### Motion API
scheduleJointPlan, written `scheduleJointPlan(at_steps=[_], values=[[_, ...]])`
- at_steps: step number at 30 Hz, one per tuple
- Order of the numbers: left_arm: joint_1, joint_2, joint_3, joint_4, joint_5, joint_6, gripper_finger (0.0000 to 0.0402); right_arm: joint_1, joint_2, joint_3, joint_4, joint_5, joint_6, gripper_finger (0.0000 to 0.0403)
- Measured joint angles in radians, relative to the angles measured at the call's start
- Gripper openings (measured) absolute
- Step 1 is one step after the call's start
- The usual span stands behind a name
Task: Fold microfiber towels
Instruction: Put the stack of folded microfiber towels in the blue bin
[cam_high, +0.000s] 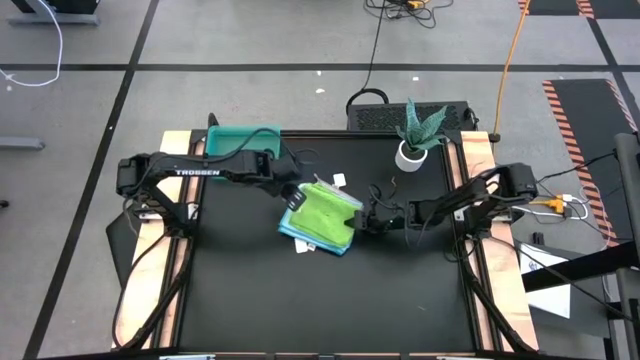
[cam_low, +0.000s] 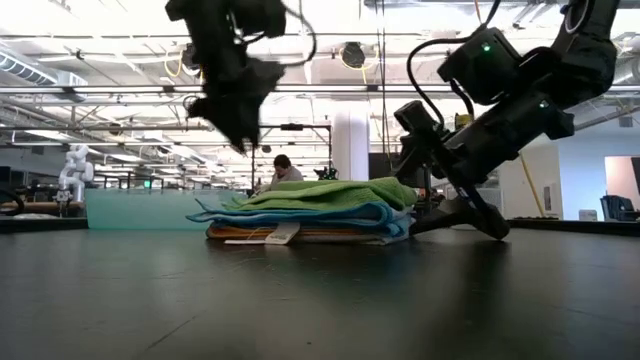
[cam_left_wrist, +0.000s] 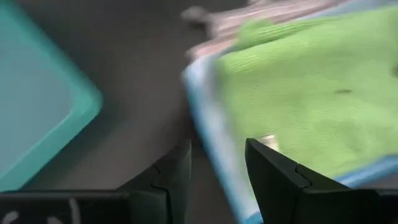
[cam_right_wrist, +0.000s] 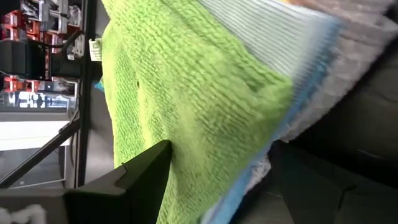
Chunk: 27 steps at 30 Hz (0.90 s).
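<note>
A flat stack of microfiber towels lies mid-table, with a green towel on top, blue ones under it and orange at the bottom. My left gripper hangs open above the stack's left edge, well clear of it, pointing steeply down. My right gripper is low at the stack's right edge. It is open wide and rolled on its side. One finger stands above the green towel and the other down by the table. My right gripper has the stack's right edge between its open fingers. It comes from the table's right side, slanting slightly down. I cannot tell whether either finger touches the towels. The stack lies flat on the table.
A teal tray stands at the far left, close behind my left gripper. A potted plant is at the far right. White tags stick out at the stack's near side. Bare black table lies toward the near edge.
</note>
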Motion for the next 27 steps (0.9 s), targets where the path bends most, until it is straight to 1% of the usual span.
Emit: scheduleJointPlan(at_steps=[2,5,7,9,11,13,16,18,22,27], values=[[0.011,0.0,-0.001,-0.043,-0.009,-0.047,0.0154,0.0,0.011,0.009,0.011,-0.004,-0.004,0.0265],[0.024,0.0,-0.01,-0.003,0.033,-0.074,0.0154,-0.001,0.016,0.011,0.024,-0.006,-0.011,0.0265],[0.03,-0.001,-0.048,0.063,0.072,-0.076,0.0154,0.0,0.016,0.011,0.024,-0.01,-0.024,0.0265],[0.038,-0.001,-0.118,0.181,0.136,-0.088,0.0154,0.0,0.016,0.011,0.025,-0.031,-0.035,0.0265],[0.049,-0.001,-0.196,0.277,0.211,-0.125,0.0154,-0.001,0.016,0.011,0.025,-0.042,-0.039,0.0265],[0.055,-0.001,-0.265,0.345,0.261,-0.171,0.0154,-0.001,0.016,0.011,0.026,-0.059,-0.043,0.0265],[0.054,-0.009,-0.331,0.372,0.265,-0.223,0.0154,-0.001,0.016,0.011,0.026,-0.085,-0.054,0.0265],[0.056,-0.014,-0.351,0.374,0.259,-0.24,0.0154,-0.001,0.016,0.011,0.026,-0.092,-0.054,0.0265],[0.078,-0.014,-0.368,0.377,0.257,-0.238,0.0154,-0.001,0.016,0.011,0.024,-0.109,-0.058,0.0265],[0.122,-0.014,-0.367,0.454,0.287,-0.208,0.0154,0.0,0.016,0.012,0.02,-0.111,-0.063,0.0265]])
